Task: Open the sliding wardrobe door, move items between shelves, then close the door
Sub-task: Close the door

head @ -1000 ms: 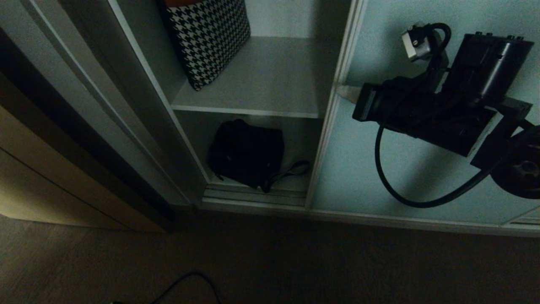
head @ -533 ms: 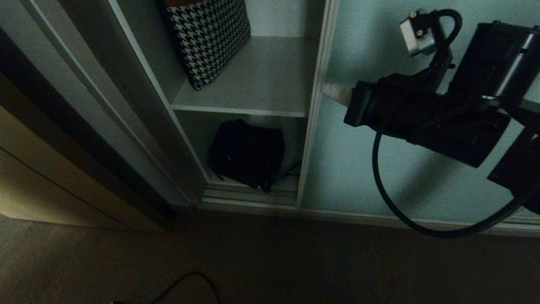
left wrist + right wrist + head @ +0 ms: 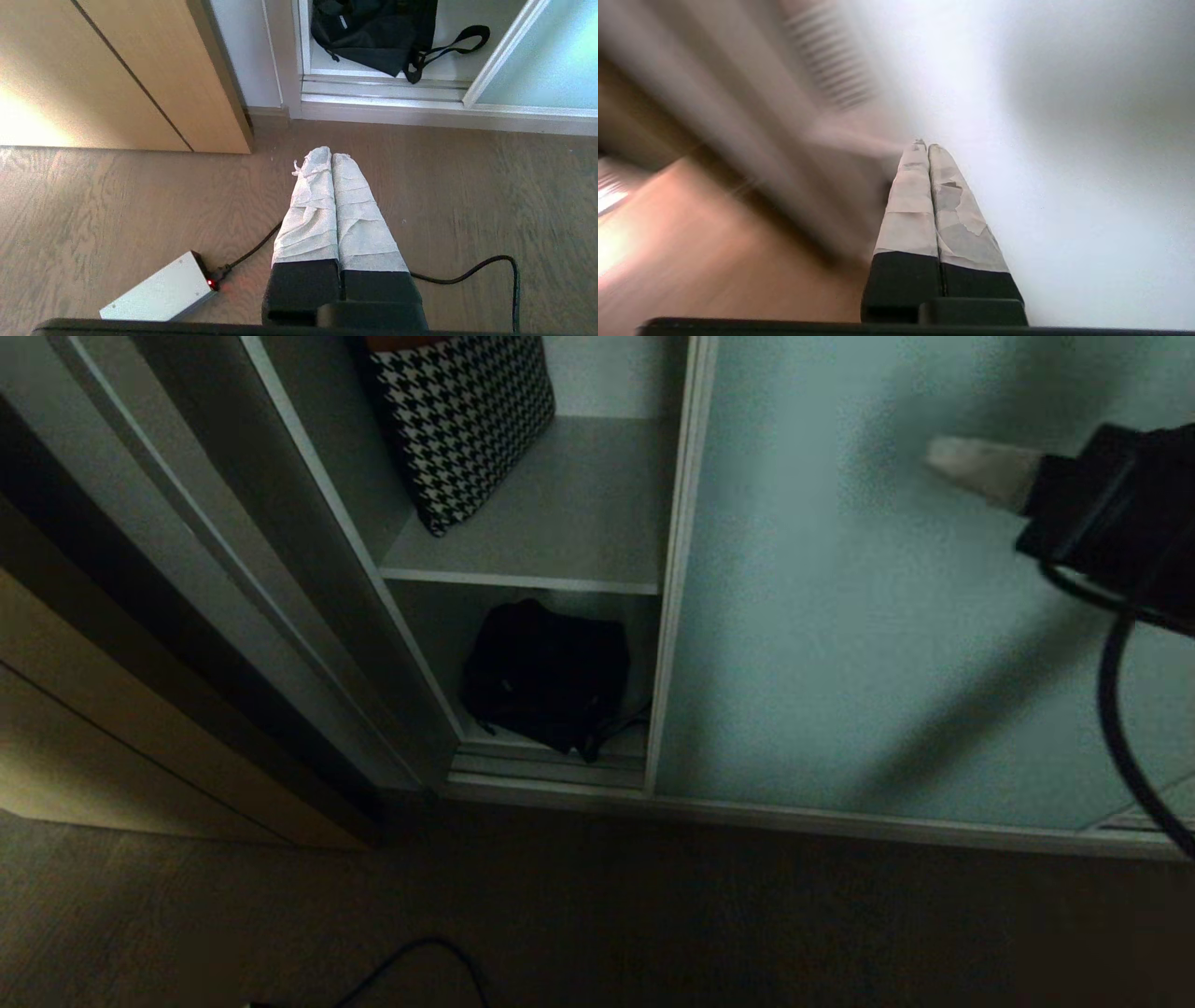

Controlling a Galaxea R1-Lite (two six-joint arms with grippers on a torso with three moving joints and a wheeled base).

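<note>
Head view shows the right pincer at the upper right, its taped fingers pressed together with nothing between them, the tip against or just off the frosted face of the sliding wardrobe door — contact cannot be told. That pale blue-green door spreads beneath and to both sides of this pincer, and its thin silver-white frame edge stands well off to the pincer's left, leaving a narrow opening of the wardrobe uncovered. Beyond that edge, further left of the pincer, a white-grey shelf carries a black-and-white houndstooth bag leaning at its left end. Below that shelf, on the wardrobe's bottom board, lies the floppy black bag, one strap trailing toward the door's frame. In the right wrist view the closed fingers point along the pale panel; the rest there is smeared. From the left wrist view, the left pincer hangs over the wooden floor, its wrapped fingers shut and empty. Ahead of it sit the door track and the black bag, to one side a beige cabinet front, and close beside its fingers a small grey box with a red light and a black cable.
</note>
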